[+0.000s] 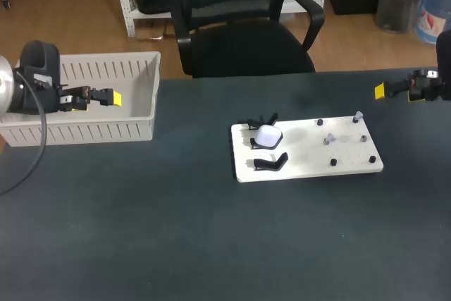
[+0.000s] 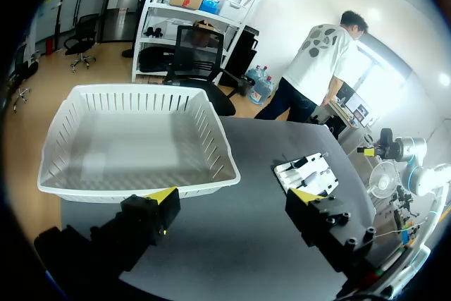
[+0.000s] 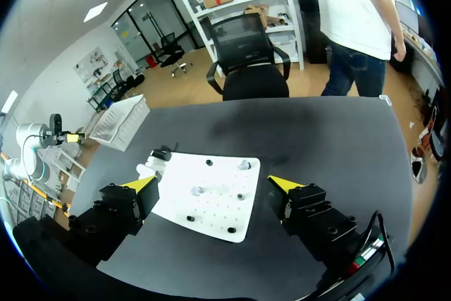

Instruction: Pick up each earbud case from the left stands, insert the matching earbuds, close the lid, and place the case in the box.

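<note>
**A:** White plastic first, from the head view: a slotted box (image 1: pixel 144 61) at the far left of the dark table (image 1: pixel 176 244), and a flat board (image 1: pixel 310 163) right of the middle.

**B:** And on the board?

**A:** Black stands (image 1: pixel 270 163) down its left edge, with one white earbud case (image 1: pixel 268 134) seated on the middle one. Dark pegs (image 1: pixel 332 163) over the right half, with two pale earbuds (image 1: pixel 328 139) perched among them (too small to say more).

**B:** Arms?

**A:** At the left, the left gripper (image 1: pixel 113 97), raised and seen against the box, pointing right. At the far right edge, the right gripper (image 1: pixel 380 91), pointing left, well apart from the board. No reading of the fingers from up here.

**B:** Left wrist view, then.

**A:** Left gripper (image 2: pixel 232 195) spread wide, nothing between the yellow tips. Box (image 2: pixel 134 91) just ahead, lying empty. Board (image 2: pixel 310 174) further ahead on the dark top, close beyond one tip. Case not to be picked out there.

**B:** Right wrist view?

**A:** Much the same: right gripper (image 3: pixel 211 185) wide apart, holding nothing. Board (image 3: pixel 211 206) ahead, lying between the two tips and below them. Earbud case (image 3: pixel 146 170) at the board's end nearer the box, just past one yellow tip. One earbud on a middle peg, the other on a far corner peg. Box (image 3: pixel 121 121) well beyond, near the table's far edge.
</note>
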`<state>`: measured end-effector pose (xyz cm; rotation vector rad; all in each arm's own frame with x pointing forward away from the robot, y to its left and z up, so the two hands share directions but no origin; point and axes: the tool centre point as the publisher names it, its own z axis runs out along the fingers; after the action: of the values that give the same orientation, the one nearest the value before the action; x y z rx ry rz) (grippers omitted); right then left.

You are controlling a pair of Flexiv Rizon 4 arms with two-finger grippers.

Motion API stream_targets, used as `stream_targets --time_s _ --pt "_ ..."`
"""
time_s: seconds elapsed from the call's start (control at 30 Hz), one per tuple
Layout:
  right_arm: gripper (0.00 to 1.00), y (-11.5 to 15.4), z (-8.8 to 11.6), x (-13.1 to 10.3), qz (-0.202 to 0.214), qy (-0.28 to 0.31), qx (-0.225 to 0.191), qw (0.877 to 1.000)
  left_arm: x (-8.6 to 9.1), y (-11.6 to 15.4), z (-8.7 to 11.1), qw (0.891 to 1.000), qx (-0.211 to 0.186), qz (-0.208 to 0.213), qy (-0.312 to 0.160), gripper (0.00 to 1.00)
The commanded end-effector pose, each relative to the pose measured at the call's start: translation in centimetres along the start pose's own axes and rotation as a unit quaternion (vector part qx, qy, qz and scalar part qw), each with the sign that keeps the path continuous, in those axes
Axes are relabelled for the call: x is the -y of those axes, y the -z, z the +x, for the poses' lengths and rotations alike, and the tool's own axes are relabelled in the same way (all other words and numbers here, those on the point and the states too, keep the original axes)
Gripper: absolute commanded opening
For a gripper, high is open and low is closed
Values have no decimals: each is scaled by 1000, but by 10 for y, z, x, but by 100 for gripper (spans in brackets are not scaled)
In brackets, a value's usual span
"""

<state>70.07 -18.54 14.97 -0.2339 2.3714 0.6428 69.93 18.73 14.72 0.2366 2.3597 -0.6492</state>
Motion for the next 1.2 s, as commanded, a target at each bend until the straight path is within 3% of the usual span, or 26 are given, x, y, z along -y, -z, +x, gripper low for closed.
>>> stream_targets --time_s 0.03,0.47,0.53,0.6,0.63,0.7,0.77,0.83,1.0,1.03,1.2 --pt "100 0 0 0 1 0 0 1000 2 0 -2 1000 -5 -6 1 100" --pt "100 0 0 0 1 0 0 1000 2 0 -2 1000 -5 -6 1 100" --pt "100 0 0 0 1 0 0 1000 6 0 -2 998 13 39 -42 100" --pt "100 0 0 0 1 0 0 1000 12 0 -2 989 45 99 -100 100" --pt "100 0 0 0 1 0 0 1000 14 -1 -3 984 54 109 -129 100" --pt "100 0 0 0 1 0 0 1000 21 0 -1 961 97 168 -198 100" --pt "100 0 0 0 1 0 0 1000 25 -1 -1 940 108 218 -241 100" --pt "100 0 0 0 1 0 0 1000 29 -2 -1 923 114 245 -274 100" --pt "100 0 0 0 1 0 0 1000 47 0 1 868 112 302 -377 100" --pt "100 0 0 0 1 0 0 1000 53 -2 2 874 87 269 -394 100" --pt "100 0 0 0 1 0 0 1000 53 -2 2 874 87 269 -394 100"
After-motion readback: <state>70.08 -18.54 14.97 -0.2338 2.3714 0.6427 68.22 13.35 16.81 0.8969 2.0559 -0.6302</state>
